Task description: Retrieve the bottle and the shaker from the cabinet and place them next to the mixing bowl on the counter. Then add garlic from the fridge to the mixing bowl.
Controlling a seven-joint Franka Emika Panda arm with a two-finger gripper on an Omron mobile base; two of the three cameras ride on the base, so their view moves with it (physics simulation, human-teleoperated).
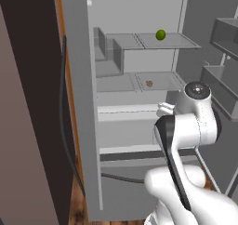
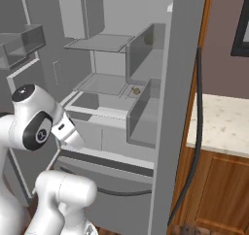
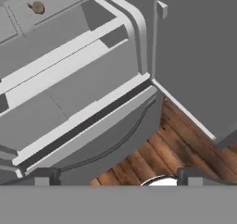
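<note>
One step is left for me, as I judge it: fetching the garlic (image 1: 149,83) from the fridge (image 1: 83,103), whose door stands wide open in front of me. That small brownish lump lies on the middle glass shelf (image 1: 116,82), the lime (image 1: 160,34) shelf's lower neighbour; the green lime sits one shelf higher. My tool (image 3: 115,174) is spread wide and holds nothing, and it points down toward the fridge's lower drawers and the wooden floor (image 3: 176,140), with the garlic far off at the upper corner of the hand view. Next I should lift and tilt my wrist up, reach into the shelf, and straddle the garlic before closing.
</note>
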